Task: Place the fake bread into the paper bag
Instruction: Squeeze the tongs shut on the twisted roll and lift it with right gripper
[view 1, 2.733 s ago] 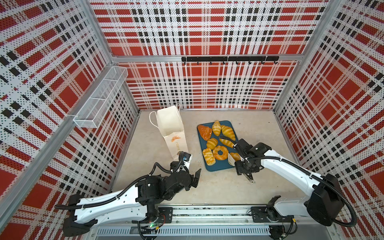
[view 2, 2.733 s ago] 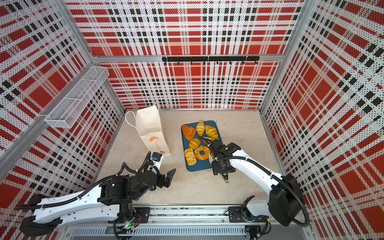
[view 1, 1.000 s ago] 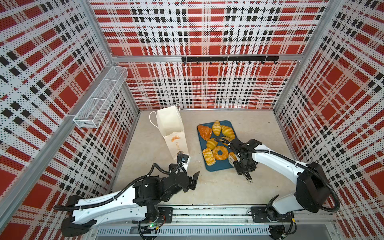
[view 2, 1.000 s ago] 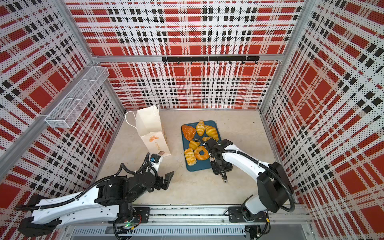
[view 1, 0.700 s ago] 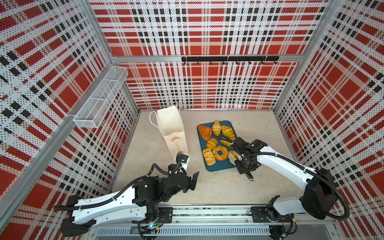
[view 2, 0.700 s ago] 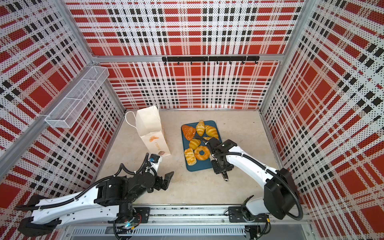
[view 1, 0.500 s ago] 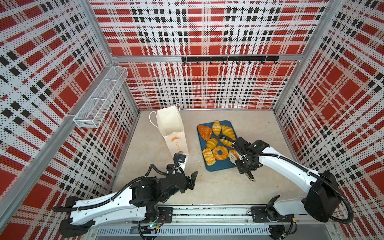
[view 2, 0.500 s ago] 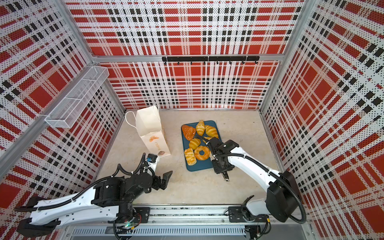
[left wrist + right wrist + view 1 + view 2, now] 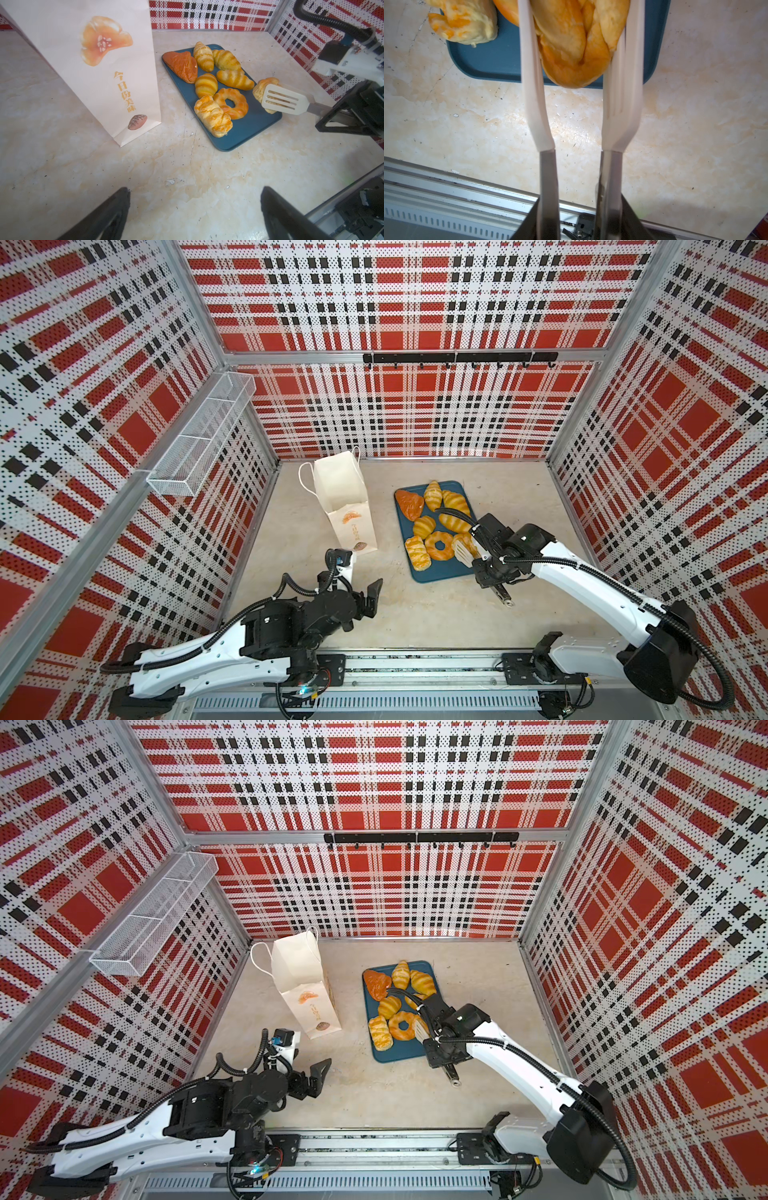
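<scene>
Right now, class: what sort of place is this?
Probably a robot test cell staged as a bakery: plaid perforated walls enclose it, two arms sit on a rail, toy pastries fill a tray beside a paper bag.

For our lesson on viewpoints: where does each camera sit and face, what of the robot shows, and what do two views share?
Top views: above the robot's base, looking down on the table, bag and tray; left arm and right arm show.
Left wrist: low, facing bag and tray; open left claw tips show.
Right wrist: looks along the tongs clamping a pastry; right claw, shut on the tongs, shows.
Shared: both wrist views show tongs, pastry, tray.
</scene>
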### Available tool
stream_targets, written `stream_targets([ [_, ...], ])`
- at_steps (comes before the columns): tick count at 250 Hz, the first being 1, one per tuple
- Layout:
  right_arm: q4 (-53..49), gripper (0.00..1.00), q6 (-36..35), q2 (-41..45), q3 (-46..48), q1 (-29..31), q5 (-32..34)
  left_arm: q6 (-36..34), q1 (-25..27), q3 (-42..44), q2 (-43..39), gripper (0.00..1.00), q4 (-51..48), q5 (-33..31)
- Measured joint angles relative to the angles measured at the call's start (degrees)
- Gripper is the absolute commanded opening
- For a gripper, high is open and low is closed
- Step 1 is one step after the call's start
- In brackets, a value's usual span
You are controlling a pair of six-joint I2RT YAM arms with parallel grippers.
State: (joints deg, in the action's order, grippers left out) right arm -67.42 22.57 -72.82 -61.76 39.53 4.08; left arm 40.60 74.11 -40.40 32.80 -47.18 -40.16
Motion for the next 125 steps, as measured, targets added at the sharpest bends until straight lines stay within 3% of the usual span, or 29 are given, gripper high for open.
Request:
stream_targets([
  [125, 1.95, 0.43, 2.47, -1.75, -8.24, 8.15, 0.07, 5.97, -4.04, 1.38, -4.11, 0.99, -8.2, -1.25],
])
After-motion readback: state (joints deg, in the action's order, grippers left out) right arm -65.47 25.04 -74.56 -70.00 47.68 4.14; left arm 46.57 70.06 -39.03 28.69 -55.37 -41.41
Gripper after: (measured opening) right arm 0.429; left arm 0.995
